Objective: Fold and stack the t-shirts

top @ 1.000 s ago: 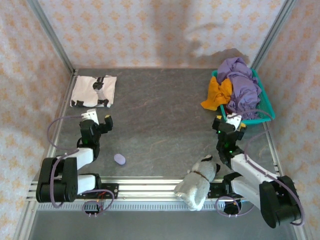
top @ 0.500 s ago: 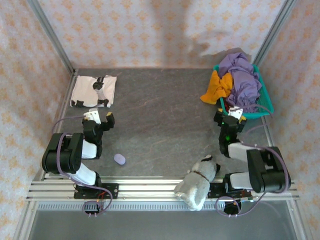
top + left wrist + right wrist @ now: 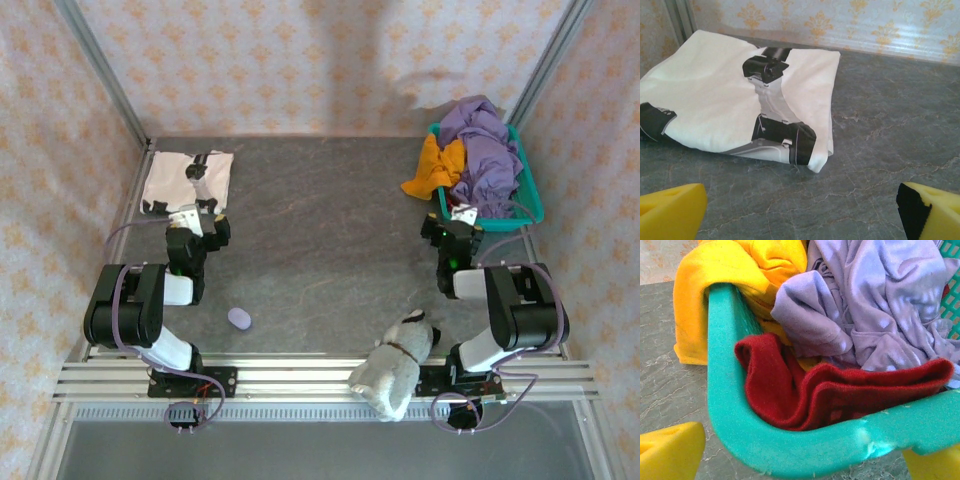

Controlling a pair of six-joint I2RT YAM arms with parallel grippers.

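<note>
Both arms have advanced up the overhead frame in the last second. The left gripper (image 3: pixel 200 219) now stands just below the cream-white t-shirt (image 3: pixel 187 180), and the right gripper (image 3: pixel 452 220) is at the near left corner of the teal basket (image 3: pixel 532 207). The basket and its load sit slightly higher in the frame than before.

Left side: the cream-white t-shirt lies folded flat at the upper left of the grey table (image 3: pixel 320 220), close to the left wall, with its black printed marks facing up. In the left wrist view the yellow fingertip pads (image 3: pixel 670 207) sit at the two lower corners of the frame, spread wide, with bare table between them. The gripper holds nothing, and the shirt's near edge lies ahead of the pads, apart from them.

Right side: the basket stands at the upper right of the table. A purple t-shirt (image 3: pixel 487 150) is heaped on top. An orange t-shirt (image 3: pixel 437 170) hangs over the left rim and onto the table. A red t-shirt (image 3: pixel 805 390) is bunched inside against the near corner, beneath the purple one. In the right wrist view the yellow pads (image 3: pixel 670 450) are likewise spread to the lower corners, and the basket's rim crosses the frame between them. The jaws are parted and clamp nothing. Whether a pad touches the rim cannot be told.

Other items: a grey-white plush toy (image 3: pixel 400 365) lies at the lower centre, partly over the rail. A small lilac object (image 3: pixel 239 318) rests on the table at the lower left.
</note>
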